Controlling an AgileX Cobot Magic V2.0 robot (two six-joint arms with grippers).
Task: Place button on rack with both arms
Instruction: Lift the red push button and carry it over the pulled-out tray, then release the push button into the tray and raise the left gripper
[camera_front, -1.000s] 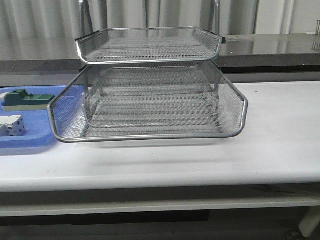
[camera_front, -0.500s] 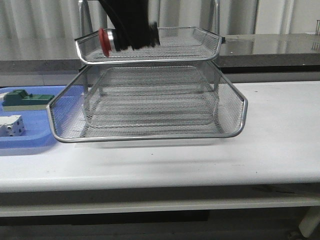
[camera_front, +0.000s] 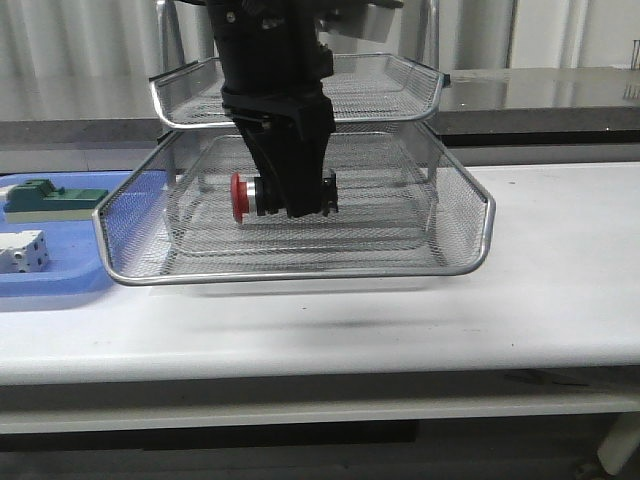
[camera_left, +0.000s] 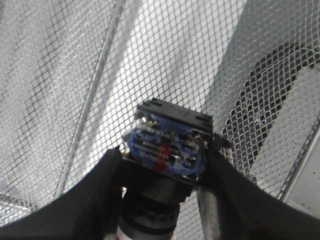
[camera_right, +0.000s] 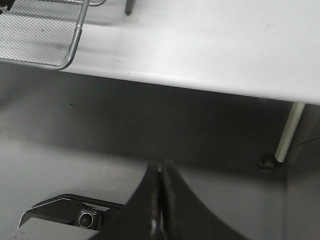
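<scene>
Front view: at frame centre, the left gripper (camera_front: 290, 195) clamps the button (camera_front: 262, 195) over the rack (camera_front: 470, 225), its long axis horizontal and red head pointing left. A blue tray (camera_front: 60, 280) with a green block (camera_front: 55, 198) sits at left.

Left wrist view: the fingers (camera_left: 102, 175) pinch the black body, the blue rear block (camera_left: 165, 150) facing the camera above mesh.

Right wrist view: the right gripper (camera_right: 160, 187) is closed and empty, low in frame below the table (camera_right: 210, 45) edge.

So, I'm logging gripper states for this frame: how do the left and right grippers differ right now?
The left gripper is shut on the button, holding it over the rack mesh; the right gripper is shut with nothing in it. The left works at the rack; the right hangs off the table edge, over the floor. Both are black.
</scene>
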